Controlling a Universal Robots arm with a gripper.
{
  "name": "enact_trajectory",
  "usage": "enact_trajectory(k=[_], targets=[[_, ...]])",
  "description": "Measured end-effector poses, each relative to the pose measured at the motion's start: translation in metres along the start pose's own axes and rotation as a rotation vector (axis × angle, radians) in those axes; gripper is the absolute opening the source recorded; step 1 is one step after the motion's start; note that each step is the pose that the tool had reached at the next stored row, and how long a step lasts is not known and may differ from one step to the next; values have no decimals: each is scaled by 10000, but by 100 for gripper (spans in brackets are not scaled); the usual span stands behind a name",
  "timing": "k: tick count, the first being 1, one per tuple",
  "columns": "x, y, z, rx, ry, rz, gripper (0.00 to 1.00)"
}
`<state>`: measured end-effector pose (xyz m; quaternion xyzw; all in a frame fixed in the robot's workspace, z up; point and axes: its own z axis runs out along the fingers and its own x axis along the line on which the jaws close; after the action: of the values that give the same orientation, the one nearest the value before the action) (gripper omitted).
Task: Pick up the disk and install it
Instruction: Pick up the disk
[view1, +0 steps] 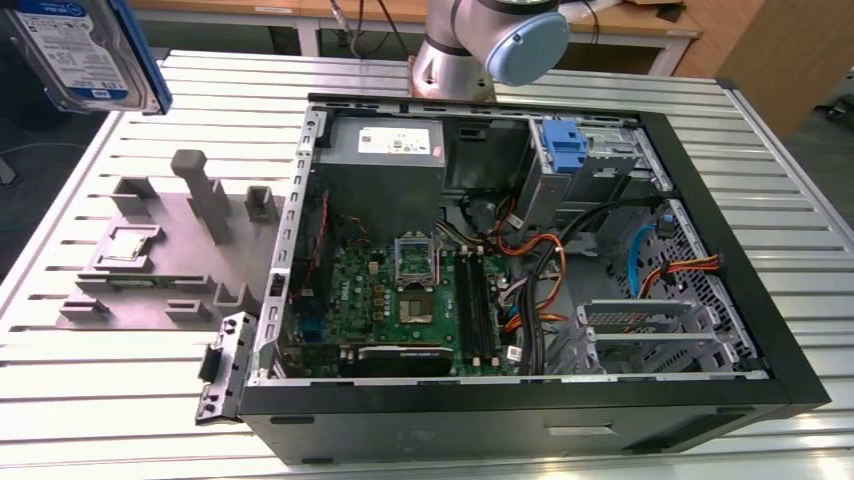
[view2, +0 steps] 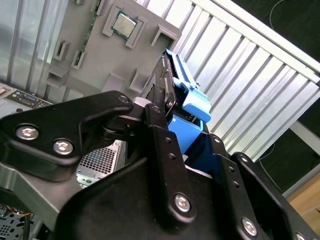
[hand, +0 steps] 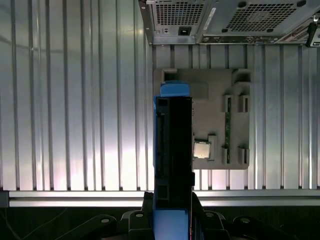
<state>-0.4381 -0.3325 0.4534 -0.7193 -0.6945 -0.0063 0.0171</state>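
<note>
Aloft, the disk (view1: 83, 50) hangs above the ribbed metal table (view1: 120, 400).

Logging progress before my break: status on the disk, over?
Status: gripper shut on disk. Disk aloft, outside the open case, not installed. Path toward case looks clear.

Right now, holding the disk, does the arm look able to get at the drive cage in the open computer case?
Probably yes. The gripper holds the disk clear above the table, and the case lies with its open side up, leaving the drive cage uncovered; cables run close by.
</note>
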Motion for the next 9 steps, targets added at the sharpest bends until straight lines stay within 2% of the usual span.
enact_trajectory(k=[9], targets=[[3,-1,-84,0,0,0,37]])
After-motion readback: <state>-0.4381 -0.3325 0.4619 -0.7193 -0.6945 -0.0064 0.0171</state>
